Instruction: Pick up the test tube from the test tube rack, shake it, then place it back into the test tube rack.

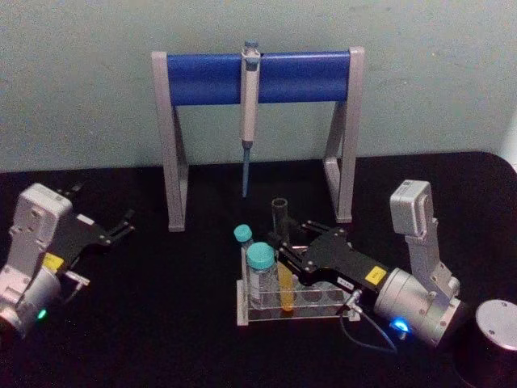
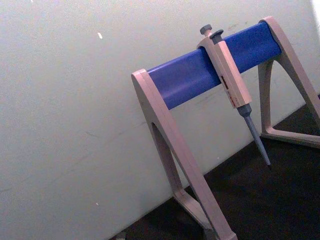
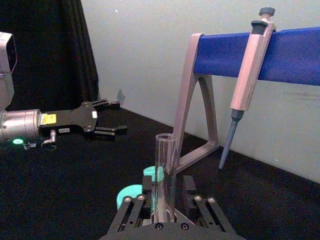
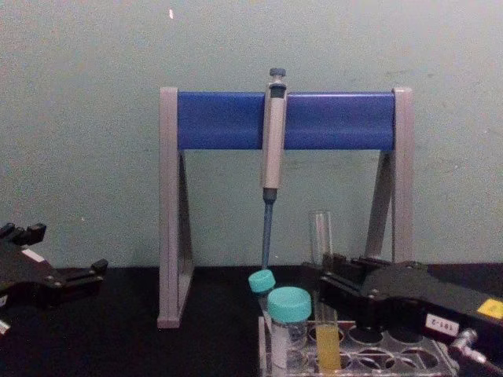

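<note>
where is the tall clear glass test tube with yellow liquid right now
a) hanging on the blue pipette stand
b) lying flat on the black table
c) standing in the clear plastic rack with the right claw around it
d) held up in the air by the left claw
c: the tall clear glass test tube stands with its yellow-filled bottom in the low clear plastic rack, and the right claw has a finger on either side of it.

Test tube rack [image 4: 361, 345] base cut off
</note>
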